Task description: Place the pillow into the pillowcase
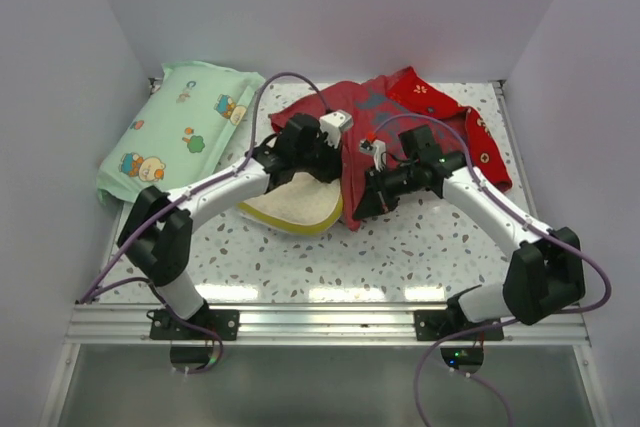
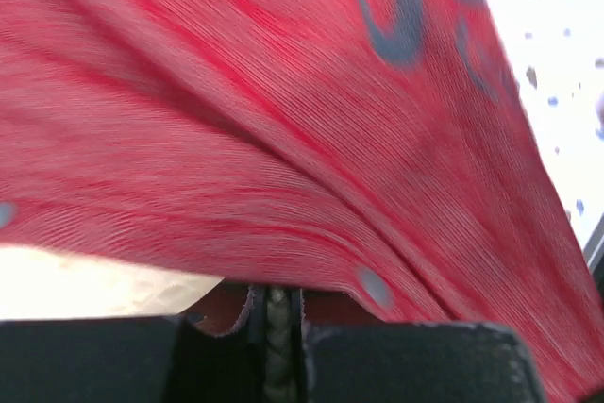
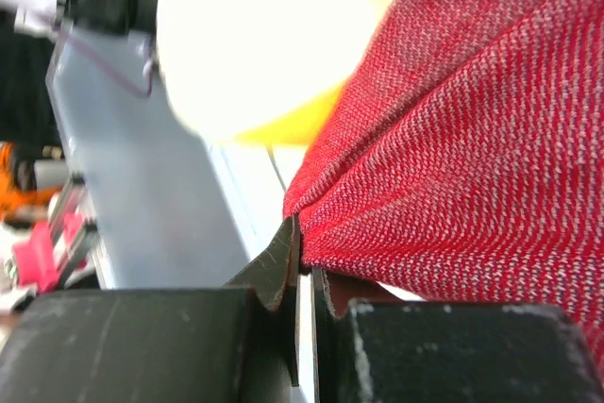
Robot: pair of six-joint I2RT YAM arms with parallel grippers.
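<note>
The red pillowcase [image 1: 440,117] lies across the back middle of the table, plain side with grey marks up. The cream-yellow pillow [image 1: 295,204] sticks out of its near left opening, the rest hidden inside. My left gripper [image 1: 318,152] is shut on the pillowcase's upper edge; in the left wrist view red fabric [image 2: 283,110] fills the frame above the closed jaws, with a strip of pillow [image 2: 85,280] below. My right gripper [image 1: 362,202] is shut on the pillowcase's near edge [image 3: 453,139], with the pillow [image 3: 264,35] blurred behind.
A mint-green cartoon-print pillow [image 1: 180,132] lies at the back left against the wall. White walls close in three sides. The speckled tabletop [image 1: 400,257] shows in front of the pillowcase, and a metal rail [image 1: 320,317] runs along the near edge.
</note>
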